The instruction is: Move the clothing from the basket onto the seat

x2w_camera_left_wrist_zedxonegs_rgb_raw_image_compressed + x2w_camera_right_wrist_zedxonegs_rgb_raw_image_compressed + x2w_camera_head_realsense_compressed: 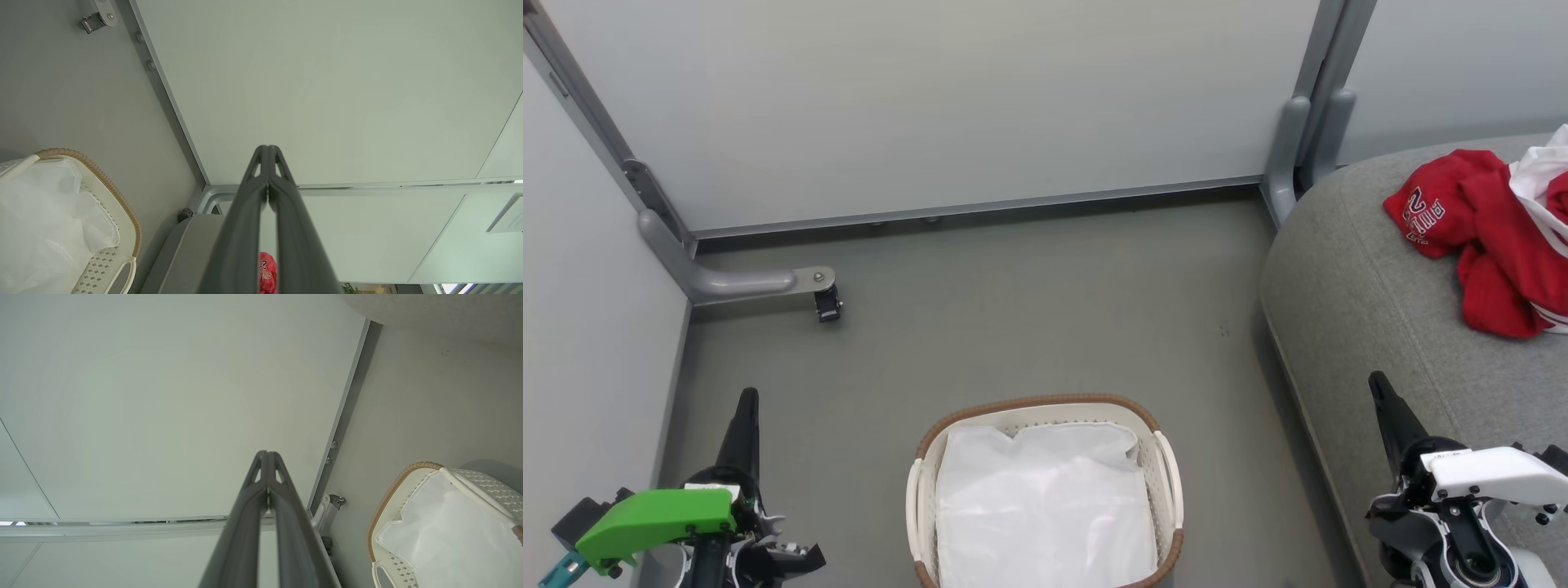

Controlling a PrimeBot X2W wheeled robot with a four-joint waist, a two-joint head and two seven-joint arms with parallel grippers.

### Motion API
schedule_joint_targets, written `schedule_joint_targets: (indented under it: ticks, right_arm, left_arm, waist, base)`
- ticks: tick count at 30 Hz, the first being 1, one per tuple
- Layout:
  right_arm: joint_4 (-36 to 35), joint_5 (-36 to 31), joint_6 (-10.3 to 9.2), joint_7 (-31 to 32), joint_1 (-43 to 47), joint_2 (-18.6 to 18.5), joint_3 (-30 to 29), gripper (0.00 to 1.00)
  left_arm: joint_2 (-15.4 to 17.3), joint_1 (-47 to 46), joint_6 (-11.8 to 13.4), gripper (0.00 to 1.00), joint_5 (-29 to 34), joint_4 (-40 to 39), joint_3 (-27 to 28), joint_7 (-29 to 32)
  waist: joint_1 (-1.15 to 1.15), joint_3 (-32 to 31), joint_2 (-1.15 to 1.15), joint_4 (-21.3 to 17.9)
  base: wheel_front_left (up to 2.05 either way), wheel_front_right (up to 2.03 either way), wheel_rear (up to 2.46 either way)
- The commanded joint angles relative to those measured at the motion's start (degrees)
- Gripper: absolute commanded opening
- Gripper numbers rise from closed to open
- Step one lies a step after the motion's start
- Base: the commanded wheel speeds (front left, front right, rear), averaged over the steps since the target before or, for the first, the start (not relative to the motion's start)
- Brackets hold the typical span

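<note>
Left arm: low at the lower left of the head view, over the floor (pixel 1013 310) next to the side wall. Green cover (pixel 654 518) on the wrist. Left gripper (pixel 749 402) points away toward the back panel (pixel 931 106). It's clenched: in the left wrist view the two fingers (pixel 241 228) meet tip to tip.

Right arm: low at the lower right, white housing (pixel 1494 474) on the wrist. Right gripper (pixel 1379 382) sits over the left edge of the seat (pixel 1356 310), pointing away and tilted a little left. Also clenched: in the right wrist view its fingers (pixel 245 522) are pressed together at the tips.

Clothing (pixel 1478 245): crumpled red heap on top of the seat toward its far right, cut by the picture edge, well apart from both grippers. White and striped fabric shows on the heap's right side; I can't tell which garment it belongs to.

Basket (pixel 1037 403): on the floor between the two grippers, near the seat's left edge but apart from it, with the white liner (pixel 1045 498) inside.

Writing:
- The jersey (pixel 1429 208) on the heap's left side has white print. One digit looks like a 2; the small letters beside it are too small to read.
- The small label (pixel 1445 456) on the right housing is unreadable.
- The paper sheet (pixel 508 220) on the wall in the left wrist view has text too blurred to read.
</note>
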Motion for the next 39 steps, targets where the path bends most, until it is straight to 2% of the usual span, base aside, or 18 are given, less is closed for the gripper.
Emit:
schedule_joint_targets:
  ticks: [1,12,39]
  right_arm:
    - [-0.38,1.19,0.01,0.38,-0.53,-0.34,-0.25,0.0]
    - [-0.54,5.19,0.0,1.39,-0.53,-0.38,-0.6,0.0]
    - [-0.52,5.07,0.0,1.43,-0.5,-0.37,-0.57,0.0]
  left_arm:
    - [0.39,-0.97,-0.34,0.0,-1.08,-0.37,0.35,0.44]
    - [0.36,-1.31,-0.64,0.0,-4.65,-0.47,1.14,1.48]
    - [0.24,-1.15,-0.6,0.0,-4.37,-0.42,1.18,1.57]
  waist:
    - [0.0,-0.03,0.0,-0.03]
    - [0.0,-0.25,0.0,-0.24]
    - [0.0,-0.25,0.0,-0.24]
  base:
    - [0.0,0.0,0.0]
    - [0.0,0.0,0.0]
    - [0.0,0.0,0.0]
